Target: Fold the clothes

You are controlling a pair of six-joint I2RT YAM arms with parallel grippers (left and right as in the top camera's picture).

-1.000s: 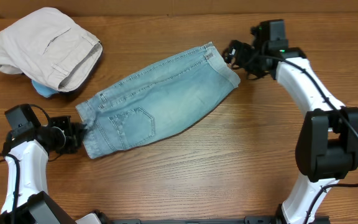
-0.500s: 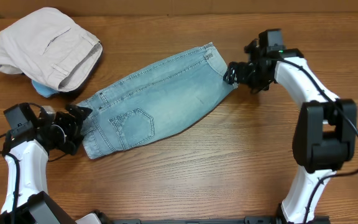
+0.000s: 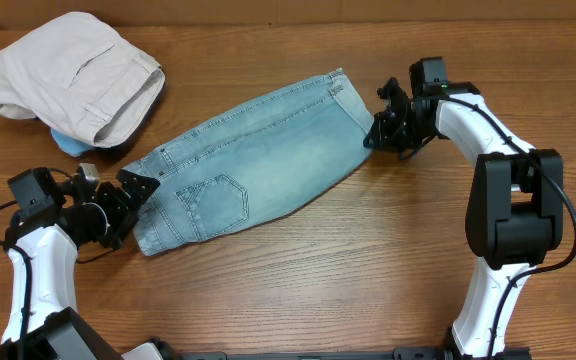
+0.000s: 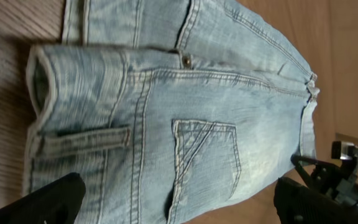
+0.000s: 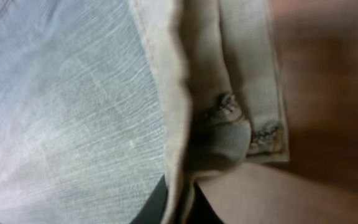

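Note:
The clothes, a pair of light blue jeans (image 3: 253, 165), lie folded on the wooden table, running diagonally from lower left to upper right. My left gripper (image 3: 131, 208) stands open at the waistband end, its fingers apart on either side of the denim's corner. In the left wrist view the back pocket (image 4: 205, 155) shows above the wide-open left gripper (image 4: 179, 208). My right gripper (image 3: 374, 135) is at the hem end, shut on the jeans. In the right wrist view the right gripper (image 5: 180, 208) pinches the folded hem edge (image 5: 229, 124) between its dark fingers.
A bundle of beige trousers (image 3: 73, 75) lies at the back left, over a small light blue item (image 3: 70, 146). Bare wooden table (image 3: 368, 270) stretches in front of the jeans. The right arm's white links (image 3: 488, 130) arch over the right side.
My left gripper has opened and let go of the waistband end. My right gripper moved down to the hem end and shut on it.

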